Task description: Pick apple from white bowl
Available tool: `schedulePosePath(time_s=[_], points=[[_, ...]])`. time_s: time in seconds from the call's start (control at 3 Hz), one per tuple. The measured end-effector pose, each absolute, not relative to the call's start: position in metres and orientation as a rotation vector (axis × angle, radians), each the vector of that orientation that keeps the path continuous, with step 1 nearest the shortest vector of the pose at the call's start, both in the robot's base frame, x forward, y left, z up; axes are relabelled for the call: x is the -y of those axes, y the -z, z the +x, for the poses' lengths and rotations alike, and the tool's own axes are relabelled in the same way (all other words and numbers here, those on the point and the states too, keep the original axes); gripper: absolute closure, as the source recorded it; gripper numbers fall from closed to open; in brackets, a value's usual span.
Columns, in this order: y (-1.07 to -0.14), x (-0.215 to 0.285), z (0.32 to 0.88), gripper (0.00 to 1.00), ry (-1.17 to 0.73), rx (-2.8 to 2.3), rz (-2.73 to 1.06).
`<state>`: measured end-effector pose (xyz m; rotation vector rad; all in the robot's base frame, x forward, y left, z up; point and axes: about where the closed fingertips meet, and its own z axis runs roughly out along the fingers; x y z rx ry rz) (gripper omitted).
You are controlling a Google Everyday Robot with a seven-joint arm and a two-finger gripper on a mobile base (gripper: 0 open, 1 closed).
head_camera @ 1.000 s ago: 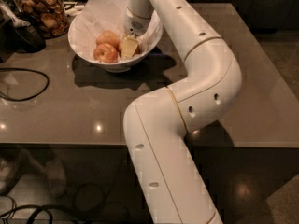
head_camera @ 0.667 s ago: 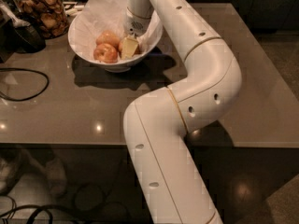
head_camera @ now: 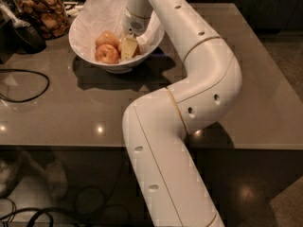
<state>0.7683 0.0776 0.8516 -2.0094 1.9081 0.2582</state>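
Observation:
The white bowl, lined with crumpled white paper, stands at the back left of the grey table. Two reddish-orange apples show in it: one at the front left and one behind it. My gripper reaches down into the bowl just right of these apples, its tip low inside the bowl. A sliver of reddish fruit shows right against the gripper's left side; part of the fruit is hidden behind it. My white arm runs from the bowl across the table to the lower edge of the view.
A glass jar of brown snacks stands left of the bowl at the back. A dark object lies in front of the jar. A black cable loops over the table's left side.

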Motion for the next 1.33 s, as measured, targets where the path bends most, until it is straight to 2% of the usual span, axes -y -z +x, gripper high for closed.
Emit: schedulePosePath(time_s=[1.33], points=[[-0.888,-0.093,0.748,1.0,-0.288,-1.776,-2.071]])
